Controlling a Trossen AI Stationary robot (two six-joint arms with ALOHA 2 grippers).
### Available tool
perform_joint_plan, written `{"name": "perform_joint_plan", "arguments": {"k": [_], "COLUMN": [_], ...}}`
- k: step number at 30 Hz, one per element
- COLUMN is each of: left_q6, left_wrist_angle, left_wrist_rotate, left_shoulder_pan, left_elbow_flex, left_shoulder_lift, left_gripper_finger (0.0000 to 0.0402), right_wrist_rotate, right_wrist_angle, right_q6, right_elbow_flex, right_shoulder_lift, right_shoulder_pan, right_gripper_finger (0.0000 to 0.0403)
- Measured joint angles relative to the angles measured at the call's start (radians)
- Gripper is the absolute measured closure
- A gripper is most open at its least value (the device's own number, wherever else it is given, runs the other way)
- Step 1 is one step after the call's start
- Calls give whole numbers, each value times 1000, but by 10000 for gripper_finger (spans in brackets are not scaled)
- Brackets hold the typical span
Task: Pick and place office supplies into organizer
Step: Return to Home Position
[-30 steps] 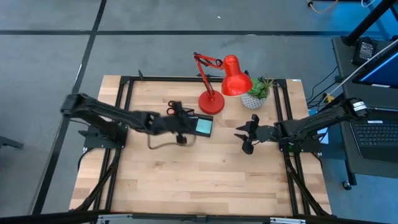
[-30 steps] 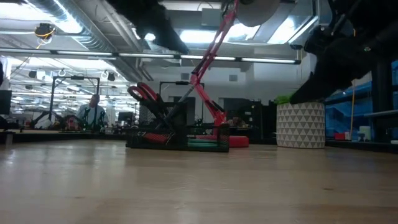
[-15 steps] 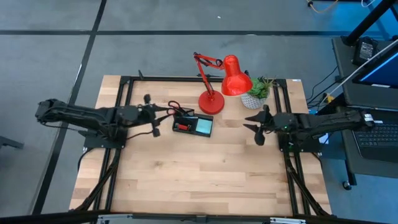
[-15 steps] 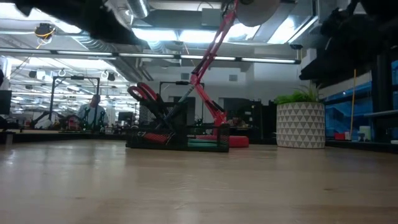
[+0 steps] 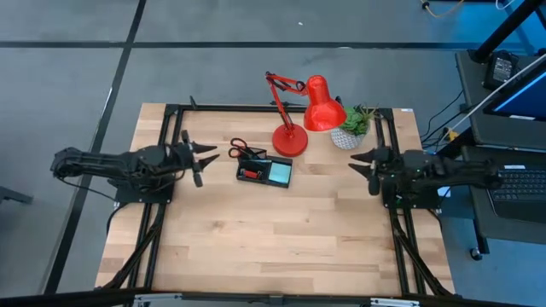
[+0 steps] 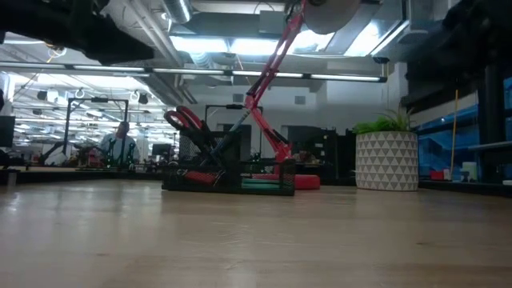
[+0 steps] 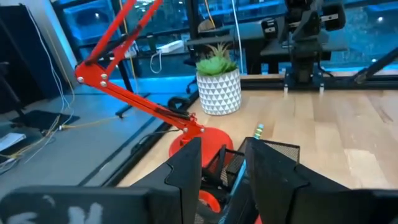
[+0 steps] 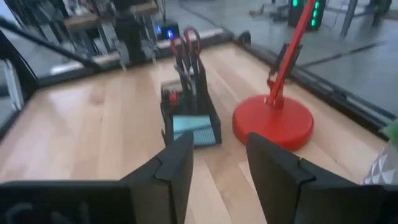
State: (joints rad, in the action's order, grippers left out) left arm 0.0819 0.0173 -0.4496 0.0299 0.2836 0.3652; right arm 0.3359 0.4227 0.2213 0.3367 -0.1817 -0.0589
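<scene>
The black organizer (image 5: 264, 171) stands on the table's middle, a little toward the far edge, beside the red lamp base (image 5: 289, 141). In it are a cyan sticky-note pad (image 8: 193, 129), a small red block (image 5: 247, 173) and red-handled scissors (image 8: 185, 46), which stand with their handles up. My left gripper (image 5: 194, 158) is open and empty to the organizer's left. My right gripper (image 5: 368, 166) is open and empty to its right. The organizer also shows in the low view (image 6: 232, 181) and in the left wrist view (image 7: 270, 149).
A red desk lamp (image 5: 317, 107) and a potted plant in a white patterned pot (image 5: 351, 130) stand at the far side, right of the organizer. Black frame rails (image 5: 171, 128) run along the table's left and right sides. Bare wood (image 5: 273, 239) lies toward the near edge.
My left gripper has drawn back from over the organizer toward the table's left edge. My right gripper has drawn back toward the table's right edge and a little toward the far edge. The organizer and its contents have stayed in place.
</scene>
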Motion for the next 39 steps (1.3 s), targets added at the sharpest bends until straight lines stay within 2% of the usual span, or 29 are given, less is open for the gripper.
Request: {"name": "perform_joint_plan", "arguments": {"k": [7, 14, 20, 26, 32, 39], "left_q6": [-17, -18, -32, -28, -70, -80], "left_wrist_angle": [129, 176, 169, 35, -12, -14], "left_wrist_rotate": [-26, 7, 82, 76, 4, -54], "left_shoulder_pan": [0, 0, 1, 1, 0, 0], "left_elbow_flex": [0, -1, -6, -120, -210, -247], "left_shoulder_lift": [-170, -277, -292, -291, -301, -304], "left_gripper_finger": [284, 284, 284, 284, 284, 284], "right_wrist_rotate": [0, 0, 1, 0, -1, 0], "right_wrist_angle": [2, 2, -32, -143, -180, -189], "right_q6": [-17, -21, -39, -97, -77, -96], "right_elbow_flex": [0, 0, -16, -116, -175, -210], "right_shoulder_lift": [88, 100, 99, 100, 100, 100], "right_shoulder_pan": [0, 0, 0, 0, 0, 0], "right_gripper_finger": [251, 251, 251, 251, 251, 251]}}
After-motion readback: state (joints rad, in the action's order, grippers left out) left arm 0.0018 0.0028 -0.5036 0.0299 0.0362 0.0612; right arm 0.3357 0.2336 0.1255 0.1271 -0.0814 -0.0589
